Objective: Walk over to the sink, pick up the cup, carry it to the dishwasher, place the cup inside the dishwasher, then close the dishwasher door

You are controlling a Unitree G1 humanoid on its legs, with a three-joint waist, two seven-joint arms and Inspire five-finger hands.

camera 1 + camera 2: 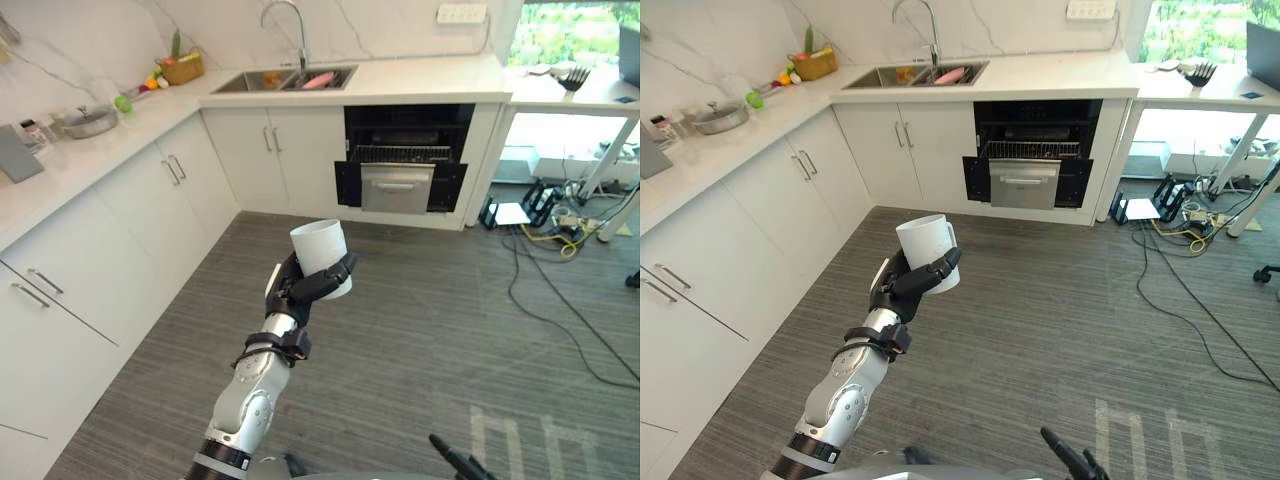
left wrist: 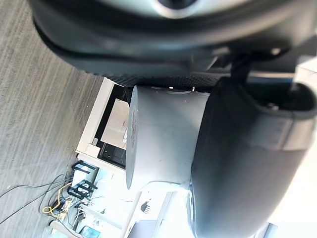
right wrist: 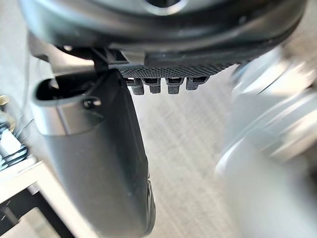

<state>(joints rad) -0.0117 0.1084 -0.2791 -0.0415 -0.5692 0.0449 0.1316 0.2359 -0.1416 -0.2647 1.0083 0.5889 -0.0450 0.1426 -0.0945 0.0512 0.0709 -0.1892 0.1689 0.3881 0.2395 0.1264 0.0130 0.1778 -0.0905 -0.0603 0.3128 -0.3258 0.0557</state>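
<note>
Left eye view, tabletop (image 1: 80, 160): runs down the left side and across the back wall, well apart from the cup.
Sink (image 1: 285, 80): set in the back tabletop, to the left of the dishwasher.
Cup (image 1: 318, 245): white, smooth-walled, upright with its mouth up, held in the air over the floor (image 1: 420, 320).
Left hand (image 1: 305, 290): fingers and thumb curled round the cup's lower wall, with the rim free above them.
Handling: probably light and stiff, a little slippery, and breakable if dropped; a wrap round the wall suits it best, with the cup kept level.
Dishwasher (image 1: 400, 165): door down and rack showing, beyond the cup and to its right, well apart.
Right hand (image 1: 455, 462): low at the right, fingers relaxed, holding nothing.
</note>
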